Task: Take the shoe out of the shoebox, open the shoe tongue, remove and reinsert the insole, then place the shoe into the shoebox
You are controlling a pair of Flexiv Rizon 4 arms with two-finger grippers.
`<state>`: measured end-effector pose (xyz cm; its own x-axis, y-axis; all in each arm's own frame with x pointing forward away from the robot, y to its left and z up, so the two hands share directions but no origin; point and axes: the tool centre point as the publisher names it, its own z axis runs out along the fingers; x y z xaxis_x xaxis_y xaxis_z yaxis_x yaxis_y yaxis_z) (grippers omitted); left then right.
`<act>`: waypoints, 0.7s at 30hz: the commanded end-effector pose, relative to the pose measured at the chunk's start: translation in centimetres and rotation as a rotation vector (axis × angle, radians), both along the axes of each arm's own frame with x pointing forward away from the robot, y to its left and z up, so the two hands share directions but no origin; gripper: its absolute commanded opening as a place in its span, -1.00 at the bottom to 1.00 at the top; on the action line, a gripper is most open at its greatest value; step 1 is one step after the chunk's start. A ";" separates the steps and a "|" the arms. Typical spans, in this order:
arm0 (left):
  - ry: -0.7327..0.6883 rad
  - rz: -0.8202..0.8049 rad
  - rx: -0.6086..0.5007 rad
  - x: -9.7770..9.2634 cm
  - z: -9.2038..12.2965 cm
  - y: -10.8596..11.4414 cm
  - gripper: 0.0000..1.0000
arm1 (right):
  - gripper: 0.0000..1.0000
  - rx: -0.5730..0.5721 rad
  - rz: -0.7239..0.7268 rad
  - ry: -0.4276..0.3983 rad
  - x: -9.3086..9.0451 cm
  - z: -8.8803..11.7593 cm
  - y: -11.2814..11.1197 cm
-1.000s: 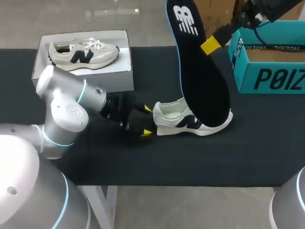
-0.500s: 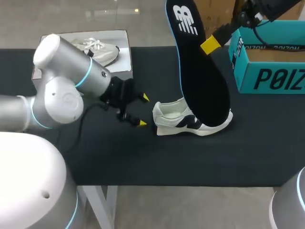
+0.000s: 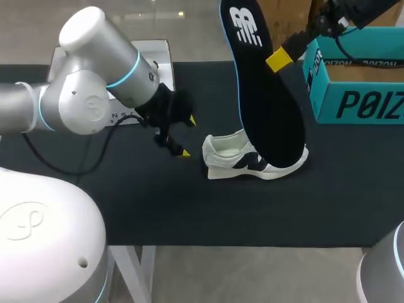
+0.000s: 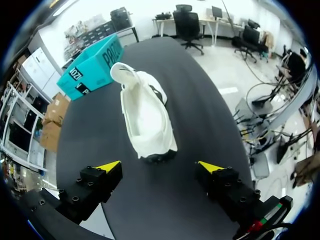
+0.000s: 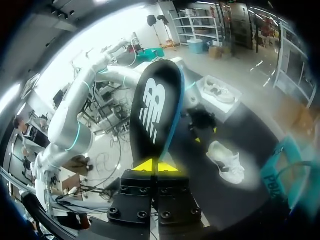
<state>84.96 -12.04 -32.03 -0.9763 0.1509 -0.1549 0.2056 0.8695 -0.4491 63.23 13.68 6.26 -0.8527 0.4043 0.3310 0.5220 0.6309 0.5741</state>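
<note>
Now, shoe (image 3: 252, 161): set on the black tabletop (image 3: 189, 208), its heel turned toward the left gripper.
Insole (image 3: 268, 95): held up in the air, black face shown, with the shoe seen below it.
Right gripper (image 3: 279, 60): closed narrowly on the insole's edge, yellow tips pressed together.
Left gripper (image 3: 187, 136): spread wide with nothing held, near the shoe's heel but apart from it.
Shoebox (image 3: 360, 88): teal, placed at the tabletop's right rear, well apart from the shoe.

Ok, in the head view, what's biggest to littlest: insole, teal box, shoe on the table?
1. The insole and the teal shoebox look about equal: insole held nearer the camera, box cut off.
2. The shoe, partly hidden.
</note>
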 end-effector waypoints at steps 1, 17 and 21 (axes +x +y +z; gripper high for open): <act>-0.017 0.009 0.109 0.2 0.4 -0.8 1.00 | -1.00 -0.004 0.000 0.003 0.1 0.1 0.1; -0.034 0.009 0.120 0.6 0.8 -1.5 1.00 | -1.00 -0.035 -0.011 -0.014 -1.0 1.8 -0.3; -0.034 0.009 0.120 0.6 0.8 -1.5 1.00 | -1.00 -0.085 -0.034 -0.018 -2.5 3.5 -1.1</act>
